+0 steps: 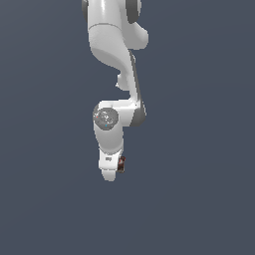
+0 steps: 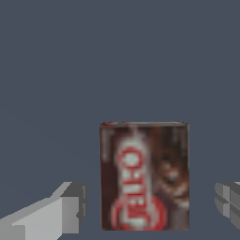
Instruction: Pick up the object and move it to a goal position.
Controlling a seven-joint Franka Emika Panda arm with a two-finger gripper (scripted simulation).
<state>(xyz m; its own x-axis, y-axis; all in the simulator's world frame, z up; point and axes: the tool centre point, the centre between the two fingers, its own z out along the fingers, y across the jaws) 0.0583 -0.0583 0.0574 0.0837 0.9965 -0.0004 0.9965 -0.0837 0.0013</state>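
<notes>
In the wrist view, the two fingers (image 2: 51, 213) of the hand (image 2: 145, 211) are seen spread apart, one on each side of the object (image 2: 144, 176), with a clear gap of bare surface left between each pad and the box, so nothing is pinched yet. The object is a small flat rectangular box, dark brown with a red-and-white label, lying flat on the plain grey tabletop (image 2: 117, 56) between the fingers. It is judged to be light and stiff, with smooth printed faces that may slip a little; a hold across its two long side edges, near the middle, is judged the safest. In the exterior view, the hand (image 1: 110, 172) is seen low over the tabletop, with the object (image 1: 121, 164) showing only as a small dark sliver just beside it, and the white arm (image 1: 112, 50) rising behind.
</notes>
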